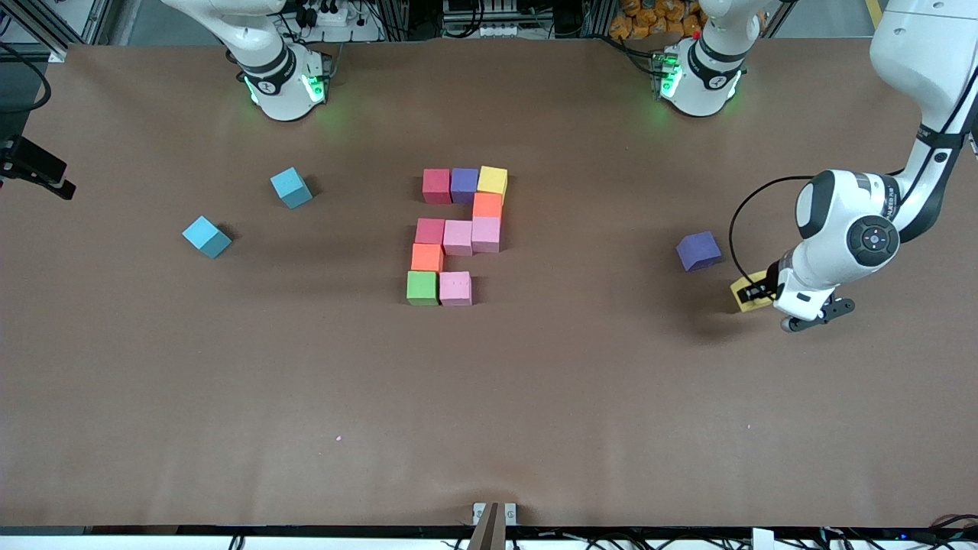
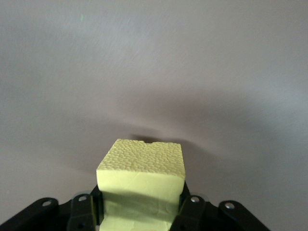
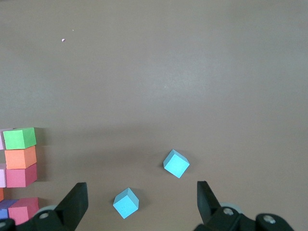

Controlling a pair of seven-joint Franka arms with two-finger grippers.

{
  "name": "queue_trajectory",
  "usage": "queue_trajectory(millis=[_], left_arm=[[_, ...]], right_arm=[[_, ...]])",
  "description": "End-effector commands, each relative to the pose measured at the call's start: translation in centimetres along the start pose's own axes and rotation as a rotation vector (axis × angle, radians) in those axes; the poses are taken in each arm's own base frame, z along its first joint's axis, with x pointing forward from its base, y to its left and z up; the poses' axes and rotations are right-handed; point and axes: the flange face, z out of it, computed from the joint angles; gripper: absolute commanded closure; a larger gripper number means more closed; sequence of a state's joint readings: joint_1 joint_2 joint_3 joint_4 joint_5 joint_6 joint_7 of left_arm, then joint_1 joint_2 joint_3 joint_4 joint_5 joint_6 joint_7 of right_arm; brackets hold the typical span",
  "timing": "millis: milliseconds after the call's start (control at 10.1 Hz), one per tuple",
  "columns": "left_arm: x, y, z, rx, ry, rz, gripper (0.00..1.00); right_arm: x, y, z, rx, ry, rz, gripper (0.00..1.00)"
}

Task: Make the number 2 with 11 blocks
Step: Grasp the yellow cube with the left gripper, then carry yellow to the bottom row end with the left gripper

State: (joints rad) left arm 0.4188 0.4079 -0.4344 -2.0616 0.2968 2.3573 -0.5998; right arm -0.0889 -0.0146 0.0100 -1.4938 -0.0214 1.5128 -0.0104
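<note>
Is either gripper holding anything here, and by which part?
The left gripper is shut on a yellow foam cube, clamped by two opposite side faces. The right gripper is open, holding nothing.

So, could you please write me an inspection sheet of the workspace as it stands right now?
Surface: brown table, flat, with a small pale speck toward the front camera.
Job's things: ten blocks set touching in a figure mid-table; the eleventh, the yellow block, is in the left gripper.
Clutter: two light-blue cubes toward the right arm's end; a loose purple cube toward the left arm's end.
Grippers: left gripper shut on the yellow block, beside the loose purple cube; right gripper open, empty, over the table near the light-blue cubes.
Cables: black cable looped at the left arm's wrist.
Surroundings: wiring along the robots' edge of the table.
</note>
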Motion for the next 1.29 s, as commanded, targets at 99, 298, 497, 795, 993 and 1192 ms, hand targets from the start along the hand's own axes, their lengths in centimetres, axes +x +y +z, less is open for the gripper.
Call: queue_trajectory(millis=[99, 298, 497, 795, 993, 1192], left_arm=[[0.2, 7.6, -3.9, 0.022, -0.003, -0.152, 0.80], [-1.3, 15.0, -4.4, 0.008, -0.011, -0.300, 0.80], [-3.9, 21.8, -4.9, 0.007, -0.030, -0.437, 0.80], [-9.1, 31.1, -5.1, -0.041, -0.060, -0.633, 0.80], [-11.7, 35.6, -5.0, -0.073, -0.074, -0.773, 0.80], [-14.4, 38.5, -4.0, -0.102, -0.096, -0.863, 0.80]], right_arm=[[0.2, 0.0, -0.5, 0.008, 0.005, 0.005, 0.00], [0.2, 0.1, -0.5, 0.006, 0.006, 0.006, 0.00], [0.2, 0.1, -0.5, 0.006, 0.006, 0.006, 0.00], [0.2, 0.2, -0.5, 0.004, 0.006, 0.008, 0.00], [0.2, 0.2, -0.8, 0.006, 0.012, 0.008, 0.00], [0.2, 0.2, -0.7, 0.006, 0.011, 0.010, 0.00]])
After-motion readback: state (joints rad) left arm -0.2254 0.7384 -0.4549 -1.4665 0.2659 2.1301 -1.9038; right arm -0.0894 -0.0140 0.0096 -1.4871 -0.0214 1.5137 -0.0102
